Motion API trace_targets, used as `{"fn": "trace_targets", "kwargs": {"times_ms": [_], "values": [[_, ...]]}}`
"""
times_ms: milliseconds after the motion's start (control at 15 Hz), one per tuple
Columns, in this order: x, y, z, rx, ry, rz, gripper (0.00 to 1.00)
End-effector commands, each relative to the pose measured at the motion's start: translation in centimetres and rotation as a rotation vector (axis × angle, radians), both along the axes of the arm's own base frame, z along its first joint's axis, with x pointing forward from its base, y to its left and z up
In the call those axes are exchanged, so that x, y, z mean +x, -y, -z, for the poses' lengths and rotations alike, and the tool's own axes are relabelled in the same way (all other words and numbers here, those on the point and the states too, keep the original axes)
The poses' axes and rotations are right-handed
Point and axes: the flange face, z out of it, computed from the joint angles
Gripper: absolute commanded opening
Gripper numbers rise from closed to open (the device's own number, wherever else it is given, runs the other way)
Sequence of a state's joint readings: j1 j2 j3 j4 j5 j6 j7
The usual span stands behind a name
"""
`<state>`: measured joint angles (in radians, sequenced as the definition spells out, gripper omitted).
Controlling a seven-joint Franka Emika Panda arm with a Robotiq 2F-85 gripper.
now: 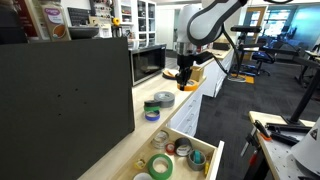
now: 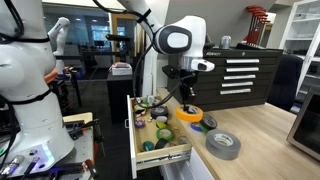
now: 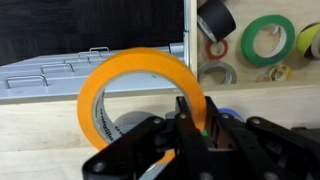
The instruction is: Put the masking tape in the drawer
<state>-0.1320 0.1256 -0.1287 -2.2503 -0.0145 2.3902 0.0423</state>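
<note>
My gripper (image 3: 190, 128) is shut on the rim of the masking tape (image 3: 120, 75), an orange ring held roughly flat above the wooden counter. In both exterior views the gripper (image 1: 185, 66) (image 2: 184, 96) (image 1: 184, 73) hangs over the counter beside the open drawer (image 1: 208, 158) (image 2: 166, 157), with the masking tape (image 2: 188, 114) under it. In the wrist view the drawer (image 3: 250, 78) lies at the upper right, beyond its wooden wall.
The drawer holds several rolls, among them a black one (image 3: 215, 15) and a green one (image 3: 268, 38). On the counter lie a grey roll (image 1: 165, 98) (image 2: 222, 143), a green roll (image 1: 152, 105) and a blue roll (image 1: 152, 115). A dark tool chest stands beside them.
</note>
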Motion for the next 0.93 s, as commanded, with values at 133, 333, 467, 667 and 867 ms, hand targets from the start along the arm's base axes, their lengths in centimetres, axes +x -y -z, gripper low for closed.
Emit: {"fn": "trace_targets", "kwargs": {"times_ms": [133,333,467,667,867], "values": [[-6.1,-5.5,1.5,-0.03,-0.029,-0.114,0.04],[-7.3,-9.3,3.9,-0.036,-0.053,-0.201,0.05],[-7.8,-11.9,5.5,-0.04,-0.067,-0.257,0.05],[-7.9,-15.9,7.3,-0.031,-0.08,-0.341,0.05],[-7.2,-19.1,8.9,-0.016,-0.092,-0.407,0.05]]}}
